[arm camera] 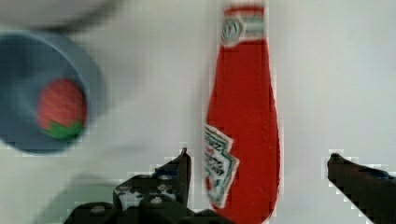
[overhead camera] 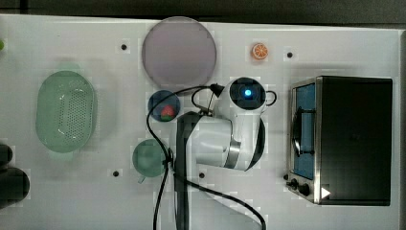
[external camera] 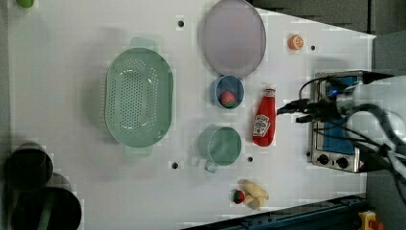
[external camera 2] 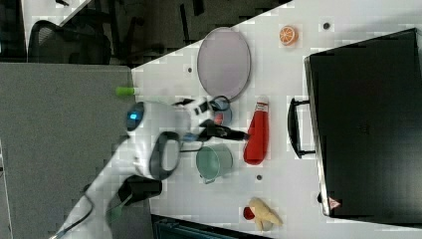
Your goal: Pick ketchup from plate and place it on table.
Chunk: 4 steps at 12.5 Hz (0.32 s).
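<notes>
The ketchup (external camera: 264, 119) is a small red bottle with a white cap carrying a red band, and a white label with red lettering low on its belly. It lies flat on the white bench (external camera: 72, 182), off the plate (external camera: 232, 37). In the left view its long axis runs almost straight from 12 to 6 o'clock, cap at 12 toward the plate and broad base at 6. The right view shows the same lie, with the cap pointing to 12 o'clock, just below the plate's rim.

In the left view the greyish-lilac plate sits at about 11 o'clock from the bottle, bare. A small blue dish (external camera: 227, 91) holding a strawberry piece (external camera: 227, 98) lies at 9 to 10 o'clock of the cap, and a green cup (external camera: 219, 145) sits at 8 o'clock of the base. A toaster oven (external camera: 335, 139) stands at 3 o'clock.

In the wrist view the hand (arm camera: 257, 161) has its two dark fingers (arm camera: 180, 170) spread wide apart, one on either side of the bottle's lower body, neither touching it.
</notes>
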Motion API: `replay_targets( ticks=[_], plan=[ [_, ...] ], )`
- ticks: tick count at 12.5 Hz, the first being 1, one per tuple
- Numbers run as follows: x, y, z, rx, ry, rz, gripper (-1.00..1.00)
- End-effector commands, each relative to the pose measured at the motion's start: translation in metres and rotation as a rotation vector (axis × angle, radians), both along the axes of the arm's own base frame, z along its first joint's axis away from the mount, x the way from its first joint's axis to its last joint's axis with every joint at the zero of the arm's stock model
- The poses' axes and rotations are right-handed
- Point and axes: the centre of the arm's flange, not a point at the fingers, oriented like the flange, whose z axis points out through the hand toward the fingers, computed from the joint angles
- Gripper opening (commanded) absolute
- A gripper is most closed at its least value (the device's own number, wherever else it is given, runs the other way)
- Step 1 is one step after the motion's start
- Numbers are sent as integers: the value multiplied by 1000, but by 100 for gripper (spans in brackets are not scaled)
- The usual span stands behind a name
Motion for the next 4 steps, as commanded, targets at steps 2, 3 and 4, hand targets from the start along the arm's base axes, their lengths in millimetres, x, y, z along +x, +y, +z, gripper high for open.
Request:
replay_targets(
  ticks=[2,3,4],
  plan=[
    [39,8,180,-36,-218,-284,100],
    [37,10,209,-42,-204,-355,100],
    [31,11,233,-58,-169,-412,100]
  ],
)
